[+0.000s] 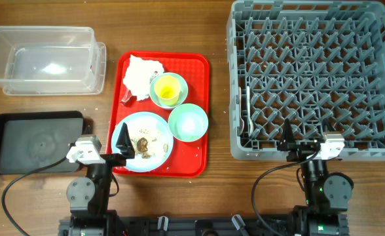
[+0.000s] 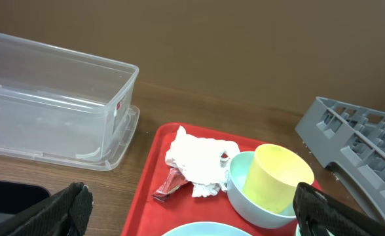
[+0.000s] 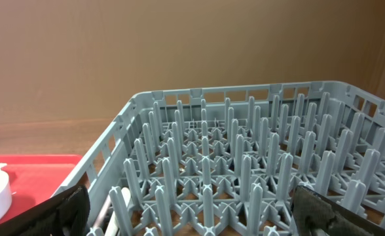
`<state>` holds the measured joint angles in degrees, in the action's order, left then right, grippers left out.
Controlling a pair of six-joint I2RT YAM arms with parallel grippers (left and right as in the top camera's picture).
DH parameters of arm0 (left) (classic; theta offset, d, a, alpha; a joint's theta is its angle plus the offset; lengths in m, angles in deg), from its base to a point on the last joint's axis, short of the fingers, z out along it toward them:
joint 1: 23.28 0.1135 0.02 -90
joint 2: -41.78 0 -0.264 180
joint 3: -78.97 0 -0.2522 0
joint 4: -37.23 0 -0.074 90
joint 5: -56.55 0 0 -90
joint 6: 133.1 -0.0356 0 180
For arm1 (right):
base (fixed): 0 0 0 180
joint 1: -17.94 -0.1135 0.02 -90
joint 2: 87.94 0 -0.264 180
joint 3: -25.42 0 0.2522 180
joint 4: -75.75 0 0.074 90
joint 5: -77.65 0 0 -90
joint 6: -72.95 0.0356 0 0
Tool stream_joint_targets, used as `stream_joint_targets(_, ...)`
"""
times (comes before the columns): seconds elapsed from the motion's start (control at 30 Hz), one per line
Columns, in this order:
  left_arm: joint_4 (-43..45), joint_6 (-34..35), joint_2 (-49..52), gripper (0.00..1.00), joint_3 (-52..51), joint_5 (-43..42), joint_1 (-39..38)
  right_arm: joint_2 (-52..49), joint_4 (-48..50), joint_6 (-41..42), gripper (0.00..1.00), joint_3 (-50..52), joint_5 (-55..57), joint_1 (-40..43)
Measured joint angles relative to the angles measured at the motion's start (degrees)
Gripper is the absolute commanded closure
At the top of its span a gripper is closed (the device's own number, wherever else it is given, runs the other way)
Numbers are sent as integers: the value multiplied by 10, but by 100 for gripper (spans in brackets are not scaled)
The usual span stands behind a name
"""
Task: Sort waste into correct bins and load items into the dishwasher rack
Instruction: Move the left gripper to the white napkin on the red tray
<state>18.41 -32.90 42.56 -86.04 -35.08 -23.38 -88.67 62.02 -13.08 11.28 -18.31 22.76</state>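
A crumpled white napkin (image 1: pixel 142 73) and a small red wrapper (image 1: pixel 127 98) lie at the back left of the red tray (image 1: pixel 199 157). The yellow cup (image 1: pixel 167 86) stands in the pale blue bowl (image 1: pixel 179 97). The mint green bowl (image 1: pixel 188 122) sits beside it. The pale blue plate (image 1: pixel 154 126) holds brown and white food scraps (image 1: pixel 143 142). My left gripper (image 1: pixel 122 141) is open and empty over the plate's left edge; its view shows the napkin (image 2: pixel 196 160), wrapper (image 2: pixel 169 185) and cup (image 2: pixel 281 176). My right gripper (image 1: pixel 291 141) is open and empty at the front wall of the dishwasher rack (image 1: pixel 310 78).
The clear tub (image 1: pixel 45 59) stands at the back left, and also shows in the left wrist view (image 2: pixel 55 111). The black tray (image 1: pixel 35 141) lies at the front left. A pale utensil (image 1: pixel 245 111) lies along the rack's left side, also in the right wrist view (image 3: pixel 110 210).
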Motion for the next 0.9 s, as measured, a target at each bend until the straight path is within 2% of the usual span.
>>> stream_joint_targets(0.2, 0, 0, 0, 0, 0, 0, 1, -3, 0, -84, 0, 0, 46, 0)
stream_joint_targets(0.9, 0, 0, 0, 0, 0, 0, 1, -3, 0, -93, 0, 0, 50, 0)
